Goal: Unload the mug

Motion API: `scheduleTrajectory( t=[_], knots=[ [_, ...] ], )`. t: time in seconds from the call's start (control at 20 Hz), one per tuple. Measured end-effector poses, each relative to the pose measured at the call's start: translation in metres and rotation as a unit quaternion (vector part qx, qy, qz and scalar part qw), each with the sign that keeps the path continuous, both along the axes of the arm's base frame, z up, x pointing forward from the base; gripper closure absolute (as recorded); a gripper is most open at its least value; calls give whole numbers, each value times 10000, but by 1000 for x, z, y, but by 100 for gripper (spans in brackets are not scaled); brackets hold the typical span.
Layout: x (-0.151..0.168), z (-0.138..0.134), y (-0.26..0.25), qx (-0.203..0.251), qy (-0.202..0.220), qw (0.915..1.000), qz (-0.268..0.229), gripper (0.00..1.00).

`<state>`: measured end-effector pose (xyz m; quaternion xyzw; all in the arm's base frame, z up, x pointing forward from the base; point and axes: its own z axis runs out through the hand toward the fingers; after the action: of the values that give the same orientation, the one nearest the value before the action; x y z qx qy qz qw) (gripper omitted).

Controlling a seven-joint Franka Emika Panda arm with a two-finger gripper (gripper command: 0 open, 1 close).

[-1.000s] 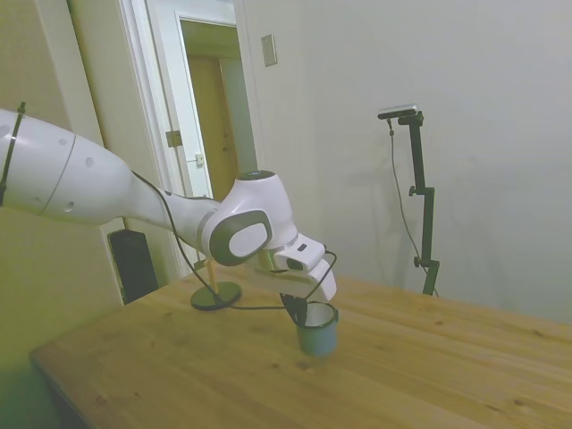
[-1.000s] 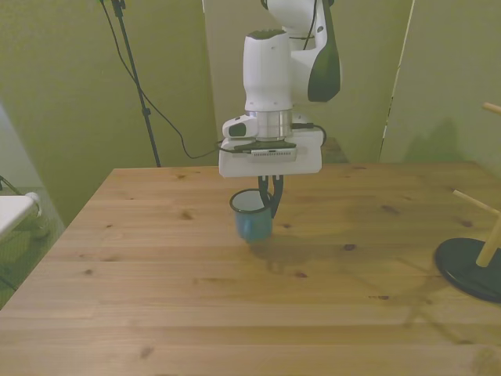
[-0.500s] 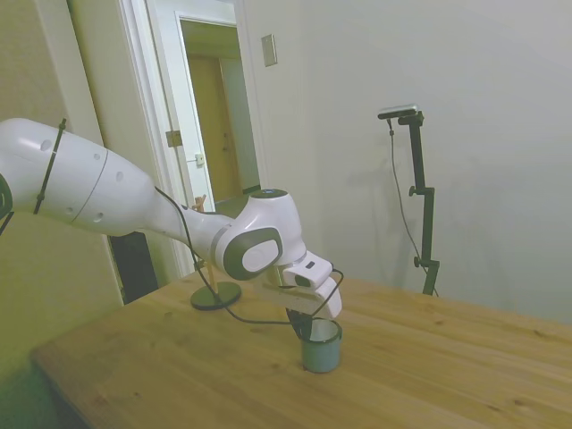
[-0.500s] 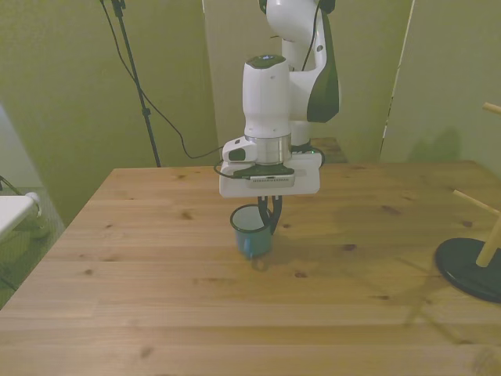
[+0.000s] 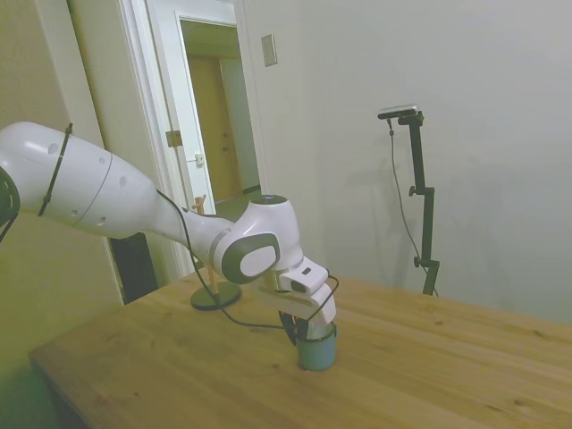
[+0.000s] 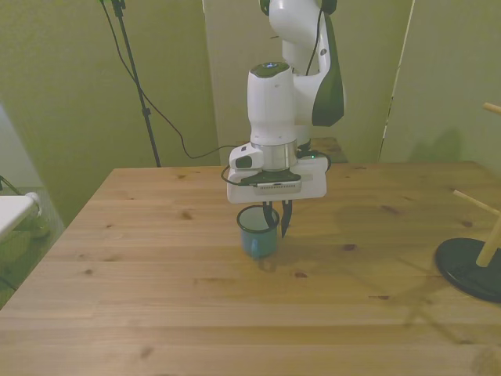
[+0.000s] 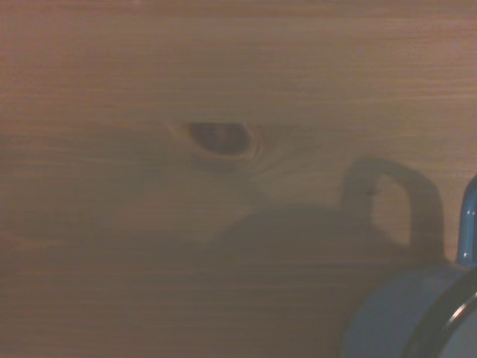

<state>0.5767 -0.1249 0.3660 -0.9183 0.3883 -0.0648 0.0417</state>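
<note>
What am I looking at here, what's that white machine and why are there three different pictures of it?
The white machine is a robot arm with a two-finger gripper at its tip. One picture is taken from a camera off to the side of the wooden table, one from across the table facing the robot, and the blurry close-up comes from a small camera on the robot's wrist.

On the table stands a small blue-grey mug, upright, resting on the wood. The gripper is right at it: one finger reaches down inside the mug and the other sits outside its wall, with a gap between them, so it looks open rather than clamped. The wrist picture shows only the mug's edge and the handle's shadow.

At the front view's right edge is a wooden peg stand on a dark round base.
</note>
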Motion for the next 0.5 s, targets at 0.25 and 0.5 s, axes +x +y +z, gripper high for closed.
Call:
scheduleTrajectory(
  t=[0.25,0.5],
  knots=[
    [-5,0,-7,-91,110,9999,18,0],
    [-12,19,-30,-321,102,9994,-32,0]
  ],
)
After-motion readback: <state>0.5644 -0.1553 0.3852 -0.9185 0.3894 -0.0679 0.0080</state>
